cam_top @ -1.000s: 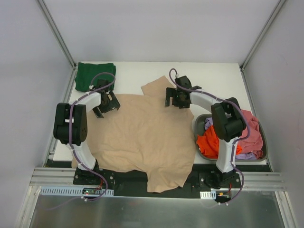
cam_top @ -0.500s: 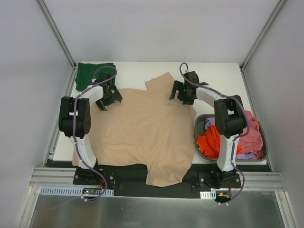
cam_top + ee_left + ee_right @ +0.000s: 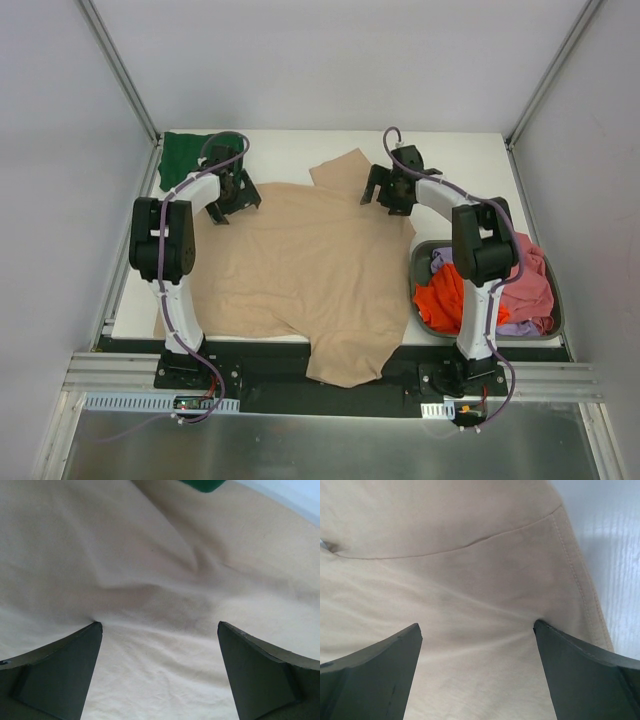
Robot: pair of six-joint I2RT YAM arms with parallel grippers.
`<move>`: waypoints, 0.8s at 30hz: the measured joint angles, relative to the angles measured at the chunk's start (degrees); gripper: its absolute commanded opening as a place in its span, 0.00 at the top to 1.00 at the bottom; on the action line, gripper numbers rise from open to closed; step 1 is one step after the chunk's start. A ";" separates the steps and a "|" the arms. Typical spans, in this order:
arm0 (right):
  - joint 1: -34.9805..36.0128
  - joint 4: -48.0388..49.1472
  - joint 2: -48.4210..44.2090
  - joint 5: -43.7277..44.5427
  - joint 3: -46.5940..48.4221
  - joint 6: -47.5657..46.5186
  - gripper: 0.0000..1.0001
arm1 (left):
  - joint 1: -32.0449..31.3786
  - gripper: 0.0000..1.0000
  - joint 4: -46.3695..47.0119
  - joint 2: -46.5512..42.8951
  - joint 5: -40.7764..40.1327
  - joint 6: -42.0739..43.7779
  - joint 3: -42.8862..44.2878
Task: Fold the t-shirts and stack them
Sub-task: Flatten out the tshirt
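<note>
On the tabletop (image 3: 462,168), we see the left gripper (image 3: 160,626) and right gripper (image 3: 477,626) spread wide, both pressed onto the beige t-shirt (image 3: 300,270). Neither has cloth pinched.

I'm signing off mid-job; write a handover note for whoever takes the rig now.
Left hand: open, fingertips on the beige t-shirt, far left.
Right hand: open, on its body by the far sleeve.
It lies spread, unfolded, near sleeve over the table edge.
Far left corner: dark green t-shirt, apparently folded.
In the grey tub, heaped: orange-red t-shirt, pink t-shirt, lilac t-shirt.
Left: fold the beige one, stack it, then the three in the tub.
</note>
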 measured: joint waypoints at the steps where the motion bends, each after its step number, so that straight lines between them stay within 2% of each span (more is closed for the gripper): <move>1: -0.22 -0.17 0.26 0.00 0.39 -0.13 0.01 | 0.00 0.01 0.02 0.37 0.24 0.20 0.50; 9: -1.05 -1.55 3.58 0.59 5.53 -2.73 0.01 | 0.00 0.01 0.55 4.15 2.12 1.95 5.92; 18: -1.62 -3.61 5.40 0.13 9.42 -11.93 0.02 | 0.00 0.01 0.92 3.96 3.17 2.71 5.90; 21: -1.40 -5.51 4.11 0.39 9.60 -15.26 0.02 | -0.02 0.01 0.83 2.54 4.20 2.71 4.52; 24: -0.13 -5.92 -1.60 1.66 5.38 -16.98 0.02 | -0.17 0.01 0.76 -1.14 4.92 2.71 1.62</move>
